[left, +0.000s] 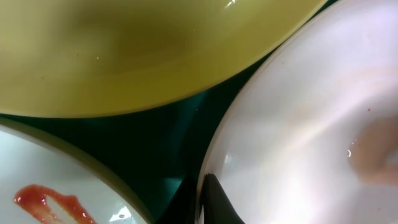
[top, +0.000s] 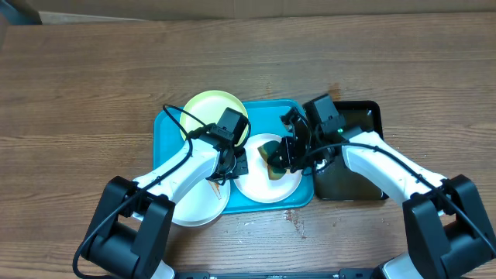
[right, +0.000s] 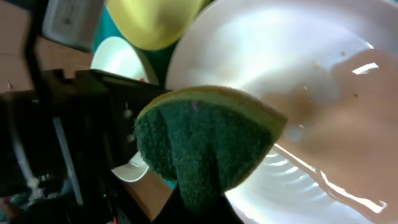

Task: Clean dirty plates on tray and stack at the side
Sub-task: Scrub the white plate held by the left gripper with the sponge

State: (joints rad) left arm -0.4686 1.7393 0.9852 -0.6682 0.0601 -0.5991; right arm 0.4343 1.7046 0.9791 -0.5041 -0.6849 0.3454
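Right gripper holds sponge above white plate near tray front-right corner; left gripper at rim, likely steadying, closure unclear.

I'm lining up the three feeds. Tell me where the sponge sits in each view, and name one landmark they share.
Overhead: sponge just right of centre, above the white plate.
Left wrist: not in it.
Right wrist: sponge mid-frame, green side facing the camera.
Shared landmark: the yellow-green plate, just left of centre overhead, across the top in left wrist, at the top edge in right wrist.
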